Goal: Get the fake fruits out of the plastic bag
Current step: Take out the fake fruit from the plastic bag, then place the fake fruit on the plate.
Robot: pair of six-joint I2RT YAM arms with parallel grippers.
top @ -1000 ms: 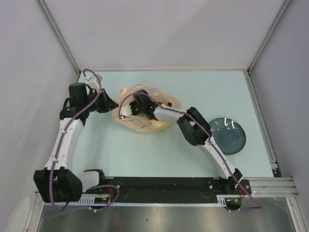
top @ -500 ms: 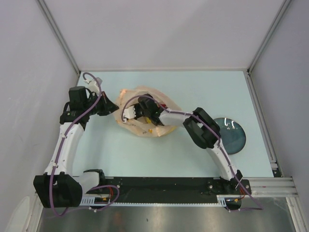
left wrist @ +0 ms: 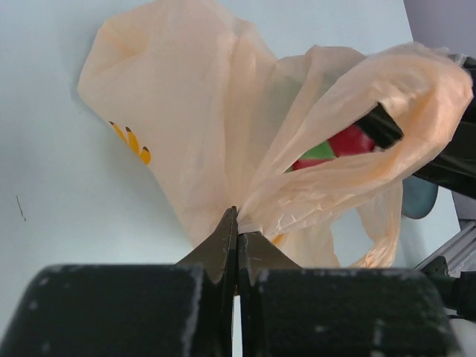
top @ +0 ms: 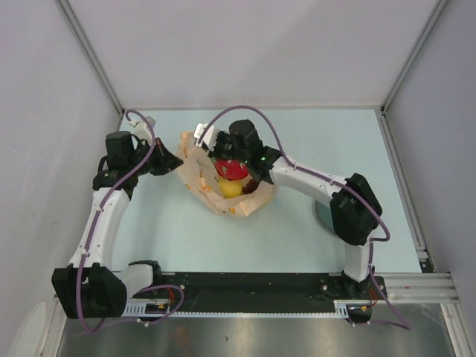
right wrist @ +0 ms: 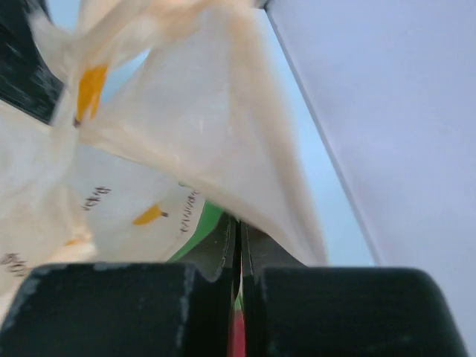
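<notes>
- Peach-orange and crinkly, the plastic bag [top: 202, 172] lies on the pale blue table [top: 312, 134], a bit left of the middle.
- Small yellow banana pictures are printed on its thin skin.
- The bag's mouth gapes open toward the top camera, so you can see inside.
- The fake fruits [top: 232, 178] sit inside the bag, bunched together.
- A red fruit [top: 233, 169] is on top. A yellow fruit [top: 230, 188] touches it at 6 o'clock.
- Something dark red lies at 4 o'clock of the red fruit, but it is too small to name.
- In the left wrist view a green piece [left wrist: 320, 151] shows beside the red one, through the open mouth.
- The left gripper [left wrist: 237, 227] is at the bag's 9 o'clock. Its two fingers are pressed together with the bag's edge pinched between them.
- The right gripper [right wrist: 238, 230] is at the bag's 12 o'clock. Its fingers are pressed together too, on the red fruit, with red and green showing past the tips.
- A dark blue plate [left wrist: 416, 199] lies at about 3 o'clock of the bag, well apart from it and mostly hidden by the right arm.
</notes>
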